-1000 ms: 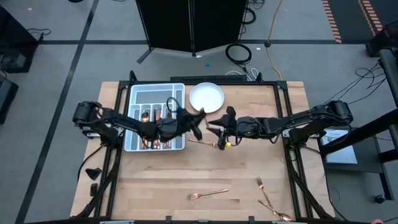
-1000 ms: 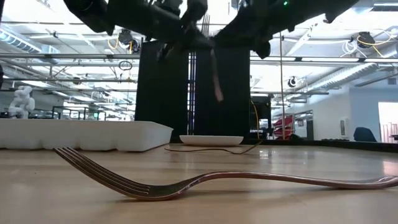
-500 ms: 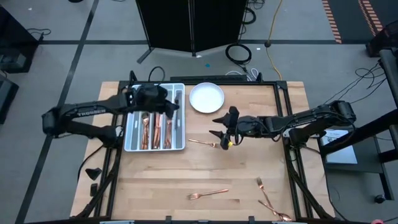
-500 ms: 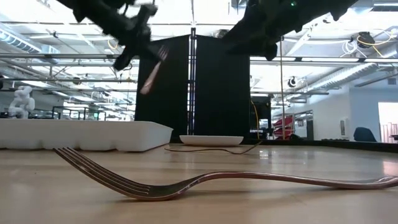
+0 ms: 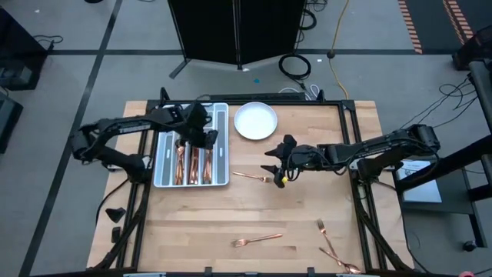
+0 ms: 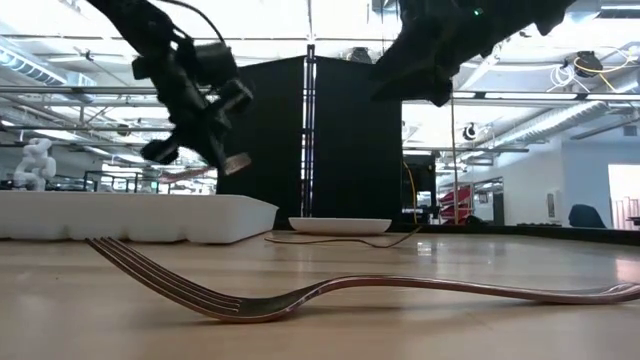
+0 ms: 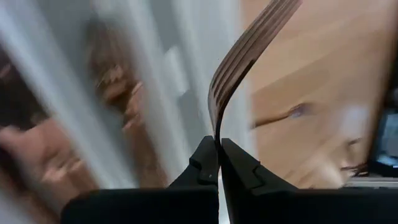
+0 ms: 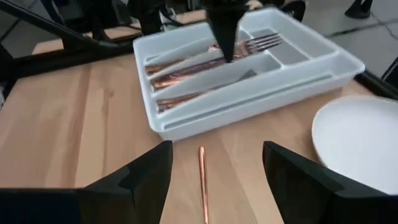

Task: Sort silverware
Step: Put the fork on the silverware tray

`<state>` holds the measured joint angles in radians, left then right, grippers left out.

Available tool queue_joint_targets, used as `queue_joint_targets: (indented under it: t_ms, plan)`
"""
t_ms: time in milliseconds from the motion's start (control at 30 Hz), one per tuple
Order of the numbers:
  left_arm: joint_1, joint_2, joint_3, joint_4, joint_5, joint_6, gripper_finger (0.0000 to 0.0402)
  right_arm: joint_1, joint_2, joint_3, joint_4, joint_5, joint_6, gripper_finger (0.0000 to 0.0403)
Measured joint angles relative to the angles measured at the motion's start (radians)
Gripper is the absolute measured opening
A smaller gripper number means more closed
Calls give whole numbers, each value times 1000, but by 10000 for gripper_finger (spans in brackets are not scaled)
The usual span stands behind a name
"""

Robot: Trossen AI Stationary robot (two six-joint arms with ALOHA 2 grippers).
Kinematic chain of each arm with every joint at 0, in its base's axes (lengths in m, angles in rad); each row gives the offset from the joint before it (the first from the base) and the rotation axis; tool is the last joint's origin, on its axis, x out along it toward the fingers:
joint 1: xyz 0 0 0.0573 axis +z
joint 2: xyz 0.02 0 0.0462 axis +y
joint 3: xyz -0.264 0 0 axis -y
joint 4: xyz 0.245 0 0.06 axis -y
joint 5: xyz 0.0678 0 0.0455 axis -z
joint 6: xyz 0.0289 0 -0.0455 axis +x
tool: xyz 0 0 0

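My left gripper (image 5: 203, 135) hangs over the grey compartmented tray (image 5: 224, 146), shut on a copper fork (image 7: 231, 74) whose tines stick out past the fingertips. Several copper pieces (image 5: 192, 163) lie in the tray's compartments. At the table's middle, my right gripper (image 5: 275, 165) stands open and holds nothing. Just beyond its fingertips, toward the tray, another copper piece (image 8: 203, 180) lies flat on the wood. More forks lie near the table's front edge, one (image 5: 257, 240) at the middle and others (image 5: 330, 248) to the right. My left gripper pinches the fork between its two fingers at the narrow stem just behind the tines (image 7: 217, 129). The fork sits edge-on in the hold, and the fingers hide the rest of its handle. It is lifted clear above the tray (image 6: 140, 215), slanting downward.
A white round plate (image 5: 255, 121) sits at the back of the table, right of the tray. In the low view a fork (image 6: 330, 290) lies across the foreground. Bare wood lies between the tray and the front forks.
My left gripper has swung from the table's middle, beside my right gripper, toward the left. It has turned on the way and come over the tray. The fork has gone with it, clear of the table. My right gripper has stayed where it was.
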<state>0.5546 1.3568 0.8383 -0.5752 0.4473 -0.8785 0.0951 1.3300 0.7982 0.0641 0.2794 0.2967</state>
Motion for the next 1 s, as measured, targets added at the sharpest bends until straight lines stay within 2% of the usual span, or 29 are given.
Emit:
queue_joint_targets:
  t_ms: [167,267,433,700,1000]
  plan:
    - [0,27,0,-68,15,-6,0,24,0,0,-67,2,12,240]
    - [-1,0,-1,-70,-22,-29,0,39,5,0,-72,1,4,240]
    - [-19,-23,-72,-11,-68,-135,0,59,6,0,-77,2,-12,240]
    - [-44,-24,-173,218,-73,-260,0,79,6,-1,-77,2,-29,240]
    - [-44,-24,-206,168,-95,-269,0,90,6,-1,-92,3,-13,240]
